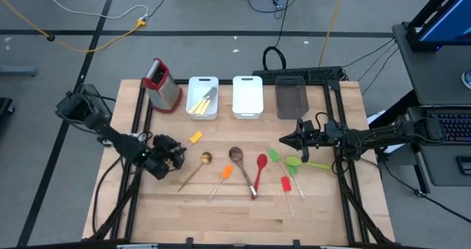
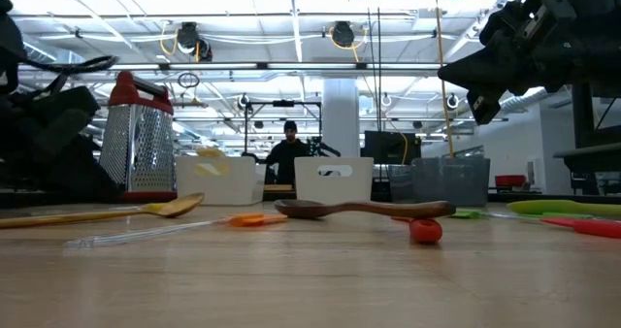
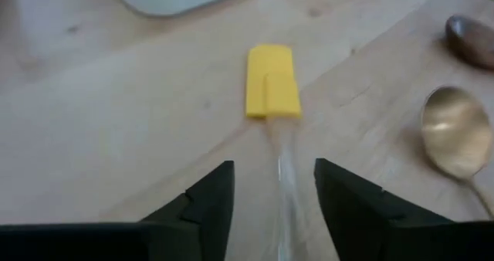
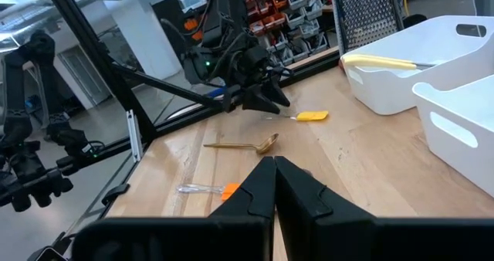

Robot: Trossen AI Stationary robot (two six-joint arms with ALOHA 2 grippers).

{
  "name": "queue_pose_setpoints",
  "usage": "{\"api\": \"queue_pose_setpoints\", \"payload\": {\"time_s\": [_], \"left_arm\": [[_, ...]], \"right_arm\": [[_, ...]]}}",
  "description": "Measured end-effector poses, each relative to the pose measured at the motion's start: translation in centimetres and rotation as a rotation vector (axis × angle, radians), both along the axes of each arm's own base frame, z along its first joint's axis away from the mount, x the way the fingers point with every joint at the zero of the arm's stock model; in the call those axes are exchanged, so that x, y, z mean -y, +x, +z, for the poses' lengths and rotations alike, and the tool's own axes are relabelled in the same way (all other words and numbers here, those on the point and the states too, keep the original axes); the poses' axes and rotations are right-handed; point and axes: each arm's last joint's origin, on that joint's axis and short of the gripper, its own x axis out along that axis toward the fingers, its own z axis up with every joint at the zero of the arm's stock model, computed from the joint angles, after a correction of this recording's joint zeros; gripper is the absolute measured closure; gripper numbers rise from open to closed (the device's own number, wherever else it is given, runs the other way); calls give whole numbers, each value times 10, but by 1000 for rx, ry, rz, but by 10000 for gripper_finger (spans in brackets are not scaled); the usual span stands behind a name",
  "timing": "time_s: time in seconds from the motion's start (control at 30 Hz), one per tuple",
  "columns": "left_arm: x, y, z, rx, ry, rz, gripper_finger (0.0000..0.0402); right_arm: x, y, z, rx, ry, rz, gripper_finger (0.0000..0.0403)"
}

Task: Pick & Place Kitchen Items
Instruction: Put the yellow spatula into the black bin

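Observation:
A yellow mini spatula [image 1: 195,137] lies on the table, its clear handle running back between the fingers of my left gripper [image 1: 175,152]. In the left wrist view the open fingers [image 3: 220,188] stand on either side of the handle [image 3: 287,176] without touching it. My right gripper [image 1: 283,140] is shut and empty, held above the table over the green spatula [image 1: 274,155] and lime spoon [image 1: 294,161]. A gold spoon [image 1: 205,158], wooden spoon [image 1: 236,155], red spoon [image 1: 261,161], orange spatula [image 1: 226,172] and red spatula [image 1: 285,183] lie flat mid-table.
Along the far edge stand a steel grater with a red handle [image 1: 162,85], a white bin [image 1: 193,105] holding pale-handled utensils, a second white bin [image 1: 247,96] and a grey bin [image 1: 291,98]. A person shows far behind the table [image 2: 289,153].

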Motion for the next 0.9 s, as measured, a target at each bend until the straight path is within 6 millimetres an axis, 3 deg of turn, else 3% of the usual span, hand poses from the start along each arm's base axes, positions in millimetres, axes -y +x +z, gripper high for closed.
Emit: {"api": "queue_pose_setpoints", "payload": {"time_s": [0.4, 0.9], "left_arm": [[-12, 23, 22, -100, 102, -127, 145], [-48, 45, 29, -147, 68, -182, 130]], "right_arm": [[0, 0, 0, 0, -3, 0, 403], [0, 0, 0, 0, -3, 1, 403]]}}
